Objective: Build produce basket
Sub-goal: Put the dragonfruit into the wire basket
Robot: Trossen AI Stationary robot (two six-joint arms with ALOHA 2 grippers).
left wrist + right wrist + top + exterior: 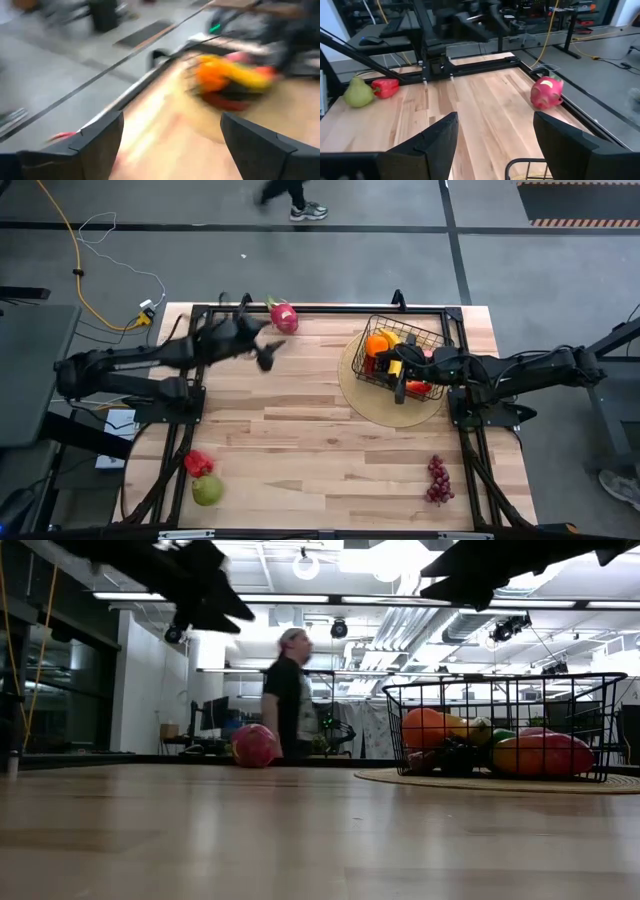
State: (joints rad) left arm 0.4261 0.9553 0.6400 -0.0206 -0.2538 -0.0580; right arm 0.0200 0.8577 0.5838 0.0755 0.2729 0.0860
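Left pincer (pixel 266 360): fingers apart, empty, above the counter (pixel 320 440) near the dragon fruit (pixel 284 317), likely its next pick.
Right pincer (pixel 402 388): fingers apart, empty, over the basket (pixel 432 340).
Basket: on a tan disc (pixel 352 385), holding several fruits.
Loose produce: pepper (pixel 198 463), pear (pixel 207 490), grapes (pixel 437 479).
Arm pose: both reach inward, nearly level.

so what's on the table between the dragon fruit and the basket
Nothing: in the high view, only bare wood lies between the dragon fruit and the basket. The low view agrees.
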